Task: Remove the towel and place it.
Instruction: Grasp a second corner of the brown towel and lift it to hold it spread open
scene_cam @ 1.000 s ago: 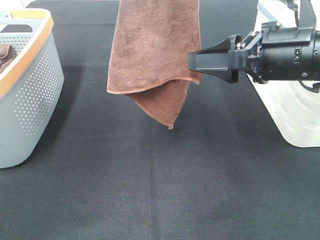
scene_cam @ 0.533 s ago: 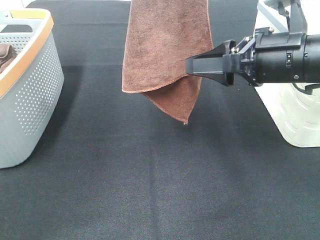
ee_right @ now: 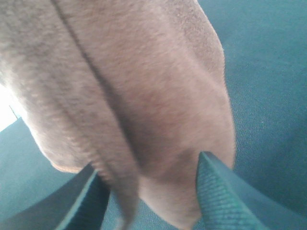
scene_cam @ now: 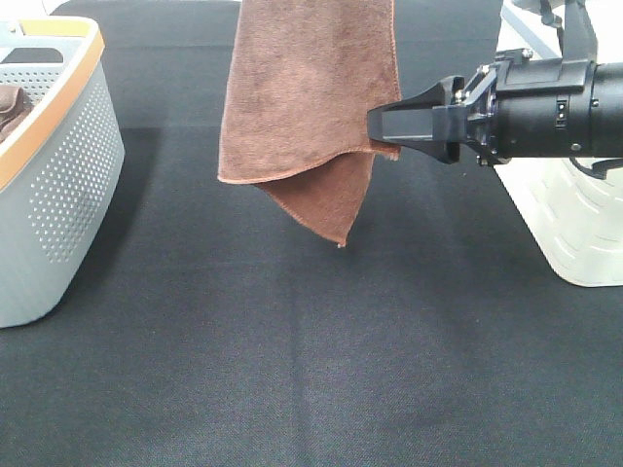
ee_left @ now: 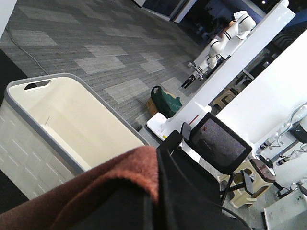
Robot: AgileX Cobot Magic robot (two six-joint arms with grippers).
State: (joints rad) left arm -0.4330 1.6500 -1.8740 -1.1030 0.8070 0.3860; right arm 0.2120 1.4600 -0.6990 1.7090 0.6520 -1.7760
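Note:
The reddish-brown towel [scene_cam: 302,107] hangs from above the frame over the back middle of the black table, its lowest corner just above the cloth. My left gripper [ee_left: 158,201] is out of the exterior view; in its wrist view its dark fingers are shut on the towel's top edge [ee_left: 120,177]. My right gripper [scene_cam: 375,125] reaches in from the right at the towel's lower right edge. It is open, and in its wrist view [ee_right: 153,191] the towel [ee_right: 144,81] hangs between its two fingers [ee_right: 216,191].
A grey perforated basket with an orange rim [scene_cam: 58,175] stands at the left edge, with something brown inside. A white bin [scene_cam: 574,224] stands at the right, behind my right arm; it also shows in the left wrist view [ee_left: 72,124].
The hanging towel swung to the right and then back to the left. My right gripper stayed at nearly the same spot by the towel's right edge, still open.

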